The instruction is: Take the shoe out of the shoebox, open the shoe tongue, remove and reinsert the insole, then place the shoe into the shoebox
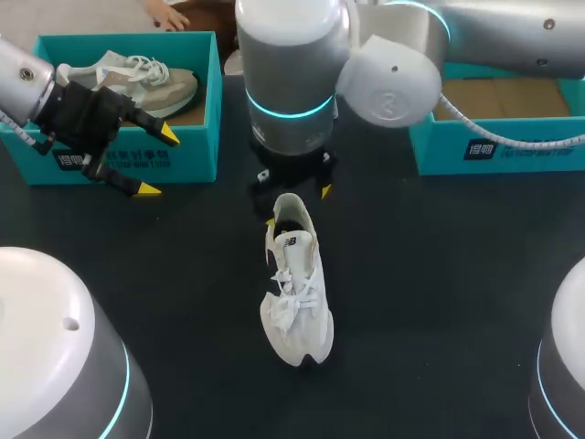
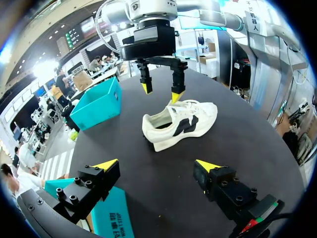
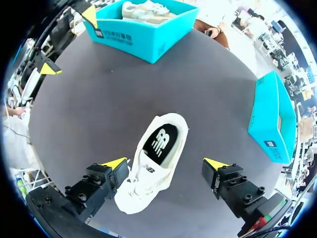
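Over the white shoe (image 1: 295, 283) on the bench (image 1: 439, 274), the right pincer (image 2: 161, 91) is being held wide open, empty. The left pincer (image 1: 157, 163) is being held open too, nothing gripped.

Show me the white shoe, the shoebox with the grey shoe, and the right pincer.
white shoe (image 1: 294, 297), head view, laces.
shoebox (image 1: 189, 157), head view, front wall.
right pincer (image 2: 160, 91), left wrist view, between its tips.

Right shoebox (image 1: 548, 157) partly behind right arm (image 1: 512, 27)
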Tool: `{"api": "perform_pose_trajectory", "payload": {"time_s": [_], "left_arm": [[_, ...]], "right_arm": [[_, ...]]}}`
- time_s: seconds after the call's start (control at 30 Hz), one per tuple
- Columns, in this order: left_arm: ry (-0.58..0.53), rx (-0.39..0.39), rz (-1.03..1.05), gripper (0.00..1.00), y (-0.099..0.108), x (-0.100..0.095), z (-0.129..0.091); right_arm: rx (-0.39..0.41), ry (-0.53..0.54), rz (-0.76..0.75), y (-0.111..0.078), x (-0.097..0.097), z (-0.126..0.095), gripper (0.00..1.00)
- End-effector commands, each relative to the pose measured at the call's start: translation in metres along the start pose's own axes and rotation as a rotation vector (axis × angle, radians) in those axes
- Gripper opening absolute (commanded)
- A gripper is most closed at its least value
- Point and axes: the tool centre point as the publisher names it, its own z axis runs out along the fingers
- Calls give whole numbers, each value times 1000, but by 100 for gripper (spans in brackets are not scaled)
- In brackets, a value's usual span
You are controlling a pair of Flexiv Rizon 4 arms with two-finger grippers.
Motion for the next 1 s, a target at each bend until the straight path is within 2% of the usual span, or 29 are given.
{"api": "perform_pose_trajectory", "payload": {"time_s": [0.03,0.07,0.13,0.17,0.33,0.53,0.73,1.0], "left_arm": [[1,-3,0,100,0,1,0],[1,-3,0,100,0,1,0],[1,-3,0,100,0,1,0],[1,-3,0,100,0,1,0],[1,-3,0,100,0,1,0],[1,-3,0,100,0,1,0],[1,-3,0,100,0,1,0],[1,-3,0,100,0,1,0]], "right_arm": [[1,-5,0,1,1,0,100],[1,-5,0,1,1,0,100],[73,-13,-106,1,1,1,100],[90,-10,-105,0,-2,1,100],[100,-22,-175,-3,-11,-4,100],[153,-21,-351,-1,-12,7,100],[150,-31,-506,14,-19,14,100],[126,-64,-594,37,-32,38,100]]}}
